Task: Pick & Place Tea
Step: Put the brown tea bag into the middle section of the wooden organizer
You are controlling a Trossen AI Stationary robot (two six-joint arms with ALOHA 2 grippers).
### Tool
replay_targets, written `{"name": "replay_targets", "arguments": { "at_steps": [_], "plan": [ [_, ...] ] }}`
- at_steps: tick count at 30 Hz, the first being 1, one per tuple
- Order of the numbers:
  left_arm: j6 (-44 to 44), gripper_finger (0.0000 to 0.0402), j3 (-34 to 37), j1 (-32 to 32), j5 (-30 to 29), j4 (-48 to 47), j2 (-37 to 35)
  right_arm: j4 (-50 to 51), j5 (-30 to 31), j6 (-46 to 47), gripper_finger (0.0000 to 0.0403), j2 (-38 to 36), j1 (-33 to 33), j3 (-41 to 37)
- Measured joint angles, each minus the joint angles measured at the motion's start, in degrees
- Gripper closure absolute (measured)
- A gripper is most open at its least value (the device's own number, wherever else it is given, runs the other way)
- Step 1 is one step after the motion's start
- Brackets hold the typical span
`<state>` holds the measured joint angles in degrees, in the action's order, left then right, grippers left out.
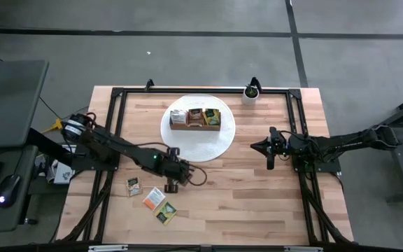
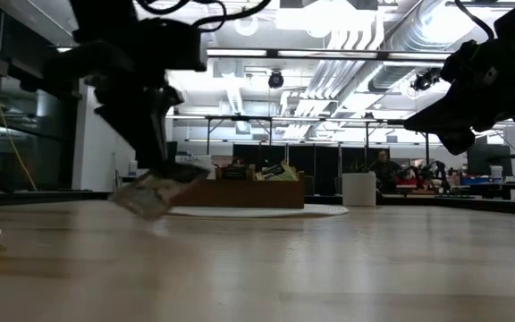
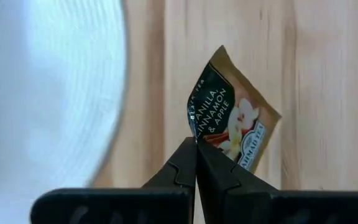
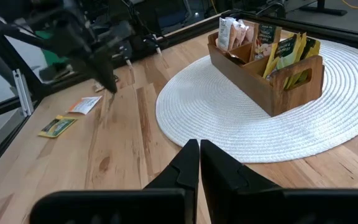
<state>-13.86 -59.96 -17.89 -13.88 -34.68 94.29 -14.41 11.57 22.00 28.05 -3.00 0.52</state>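
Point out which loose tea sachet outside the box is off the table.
The tan vanilla-cinnamon-apple sachet, pinched at one corner in the left gripper, jaws shut. The other three sachets lie flat on the table.

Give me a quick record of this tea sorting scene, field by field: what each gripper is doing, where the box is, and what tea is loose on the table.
left gripper: shut on tan Vanilla, Cinnamon & Apple tea sachet, over the table near the mat
right gripper: shut, empty, waiting on the right side
brown wooden three-compartment box: on round white woven mat, sachets standing inside
loose sachets on light wooden table: three, front left
small white plant pot: back edge
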Motion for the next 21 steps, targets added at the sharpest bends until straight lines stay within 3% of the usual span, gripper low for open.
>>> {"name": "replay_targets", "arguments": {
  "at_steps": [10,21],
  "plan": [
    [11.6,0.0401,-5.0,7.1,-7.0,-2.7,-4.3,0.2,0.0,0.0,0.0391,0.0,0.0,0.0],
    [23.3,0.0401,-8.7,15.2,-18.0,-0.3,-4.1,0.1,0.0,0.0,0.0391,0.0,0.0,0.0]
  ]
}}
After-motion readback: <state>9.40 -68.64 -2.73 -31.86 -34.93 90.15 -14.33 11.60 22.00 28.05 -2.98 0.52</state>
